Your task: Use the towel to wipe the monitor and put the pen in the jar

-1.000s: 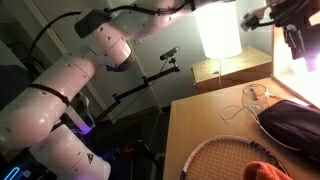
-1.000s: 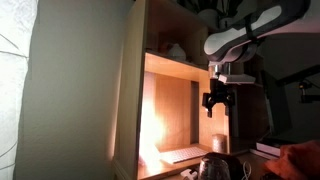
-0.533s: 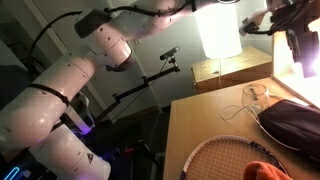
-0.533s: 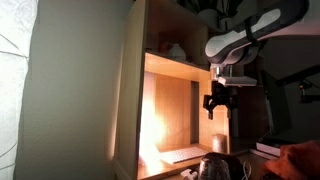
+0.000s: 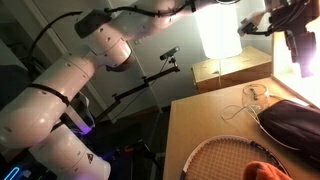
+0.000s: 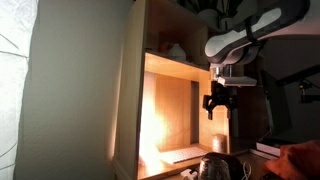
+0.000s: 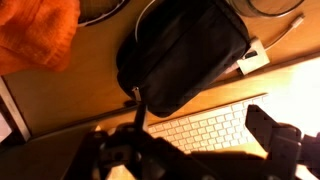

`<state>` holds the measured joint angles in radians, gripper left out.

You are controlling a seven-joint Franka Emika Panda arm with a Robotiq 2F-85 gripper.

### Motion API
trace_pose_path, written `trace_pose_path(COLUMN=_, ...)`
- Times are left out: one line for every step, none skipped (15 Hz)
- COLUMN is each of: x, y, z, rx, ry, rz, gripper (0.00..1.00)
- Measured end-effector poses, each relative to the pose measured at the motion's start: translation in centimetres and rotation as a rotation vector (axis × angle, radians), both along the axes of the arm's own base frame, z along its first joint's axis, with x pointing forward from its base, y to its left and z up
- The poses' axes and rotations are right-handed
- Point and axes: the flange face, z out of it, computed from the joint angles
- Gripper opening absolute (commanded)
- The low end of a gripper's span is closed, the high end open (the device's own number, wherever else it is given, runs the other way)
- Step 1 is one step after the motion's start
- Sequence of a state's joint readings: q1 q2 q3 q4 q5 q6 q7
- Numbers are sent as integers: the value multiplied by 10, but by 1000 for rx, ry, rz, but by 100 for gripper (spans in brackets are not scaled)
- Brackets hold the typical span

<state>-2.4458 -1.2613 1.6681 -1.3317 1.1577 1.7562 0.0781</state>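
- A white, thick-jointed robot arm (image 5: 70,90) is stretching from the lower corner up across the room in an exterior view.
- A tall light-wood cabinet (image 6: 130,90) is glowing warm orange inside in an exterior view.
- The large flat monitor (image 5: 312,88), shining pinkish-white, is standing at the far edge of the scene, partly behind the arm's end.
- A pale wooden desk (image 5: 200,125) is carrying the smaller items.
- A tall white glowing lampshade (image 5: 218,30) is sitting on a wooden box behind the desk.
- A stringed racket (image 5: 225,158) is lying at the desk's near edge.
- A dark navy zippered pouch (image 7: 185,55) is lying beside a white flat keyboard (image 7: 215,125).
- The soft orange-salmon terry towel (image 7: 40,35) is lying crumpled on the desk just beside the pouch, well apart from the fingers.
- The small clear glass jar (image 5: 254,98) is standing near the pouch, only faintly visible.
- The black two-finger gripper (image 6: 217,110) is hanging high above the desk, its fingers (image 7: 275,135) spread wide around empty air.
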Motion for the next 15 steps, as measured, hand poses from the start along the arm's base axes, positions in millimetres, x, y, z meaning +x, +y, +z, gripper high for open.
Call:
trace_pose_path(x=1, y=2, z=0, rx=-3, ry=3, rz=6, gripper=100)
trace_pose_path(x=2, y=5, z=0, rx=-10, ry=6, rz=14, gripper=100)
trace_pose_path(x=4, y=11, z=1, rx=-20, ry=10, rz=27, gripper=100)
trace_pose_path(x=7, y=19, z=3, rx=-35, ry=15, rz=45, gripper=100)
trace_pose_path(x=10, y=28, z=5, rx=-52, ry=20, rz=66, gripper=100)
trace_pose_path(x=14, y=40, z=7, rx=-71, ry=25, rz=90, gripper=100)
trace_pose_path(x=17, y=52, z=9, rx=-92, ry=30, rz=117, gripper=100)
trace_pose_path(x=21, y=65, z=11, rx=-111, ry=34, rz=143, gripper=100)
trace_pose_path(x=24, y=78, z=13, rx=-131, ry=39, rz=171, gripper=100)
trace_pose_path(x=28, y=91, z=14, rx=-150, ry=42, rz=196, gripper=100)
trace_pose_path(x=31, y=103, z=15, rx=-168, ry=45, rz=222, gripper=100)
trace_pose_path(x=34, y=114, z=15, rx=-183, ry=47, rz=246, gripper=100)
trace_pose_path(x=37, y=124, z=15, rx=-196, ry=49, rz=270, gripper=100)
trace_pose_path(x=39, y=133, z=15, rx=-205, ry=52, rz=295, gripper=100)
trace_pose_path(x=41, y=141, z=14, rx=-214, ry=56, rz=319, gripper=100)
